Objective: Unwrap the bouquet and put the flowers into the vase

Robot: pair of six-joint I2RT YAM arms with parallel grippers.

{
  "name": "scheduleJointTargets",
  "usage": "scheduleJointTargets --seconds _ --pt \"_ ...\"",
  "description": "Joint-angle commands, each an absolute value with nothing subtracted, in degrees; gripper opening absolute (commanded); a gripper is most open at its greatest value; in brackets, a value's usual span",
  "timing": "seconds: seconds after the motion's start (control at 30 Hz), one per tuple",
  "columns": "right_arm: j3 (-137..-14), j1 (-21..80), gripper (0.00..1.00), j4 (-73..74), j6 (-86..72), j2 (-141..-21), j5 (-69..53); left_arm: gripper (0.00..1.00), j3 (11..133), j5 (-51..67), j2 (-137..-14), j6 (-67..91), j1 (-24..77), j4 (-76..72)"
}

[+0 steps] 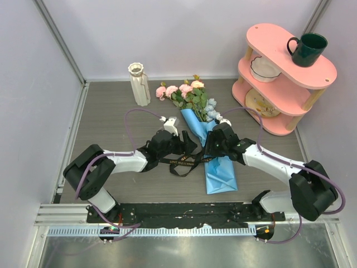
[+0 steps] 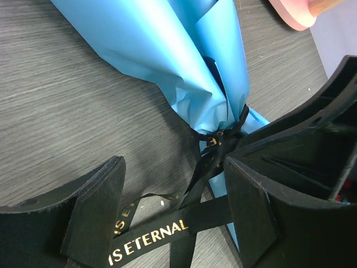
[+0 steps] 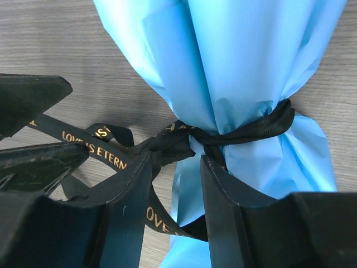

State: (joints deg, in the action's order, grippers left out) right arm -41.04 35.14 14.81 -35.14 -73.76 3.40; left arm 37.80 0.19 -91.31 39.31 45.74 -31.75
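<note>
Knot [image 3: 184,139] tied on the bouquet [image 1: 196,124], flowers [image 1: 184,92] wrapped, vase [image 1: 139,84] upper left unfilled. Left gripper [image 2: 174,206] and right gripper [image 3: 175,195] both spread astride the ribbon [image 1: 184,162]. Barely begun.

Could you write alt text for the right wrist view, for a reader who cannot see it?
A blue paper wrap, cinched by a black ribbon with gold lettering, lies on a grey wood-grain table. The two black fingers of the right gripper stand apart below the knot, a ribbon tail running between them.
</note>
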Motion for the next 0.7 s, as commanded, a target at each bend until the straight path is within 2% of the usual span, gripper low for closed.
scheduleJointTargets --seconds 0.0,0.13,0.27,0.33,0.4,0.67 --pt "-43.4 36.3 0.44 12.2 -35.8 -76.0 4.3 0.75 38.7 2.1 -92.1 39.7 45.6 -35.2" --pt "-43.6 36.6 0.23 12.4 -35.7 -74.7 4.8 0.75 38.7 2.1 -92.1 39.7 45.6 -35.2" --pt "-45.3 36.8 0.14 14.2 -35.7 -71.3 5.1 0.75 39.0 2.2 -92.7 39.9 45.6 -34.9" --pt "-45.4 36.9 0.05 15.1 -35.8 -69.0 4.8 0.75 39.1 2.3 -92.9 40.0 45.5 -34.8" --pt "-45.4 36.9 0.01 15.9 -36.1 -66.8 4.7 0.75 39.2 2.3 -93.0 40.1 45.6 -34.9" --pt "-45.3 36.9 0.01 19.3 -34.9 -63.5 8.1 0.75 39.1 2.4 -93.3 40.1 45.6 -34.9"
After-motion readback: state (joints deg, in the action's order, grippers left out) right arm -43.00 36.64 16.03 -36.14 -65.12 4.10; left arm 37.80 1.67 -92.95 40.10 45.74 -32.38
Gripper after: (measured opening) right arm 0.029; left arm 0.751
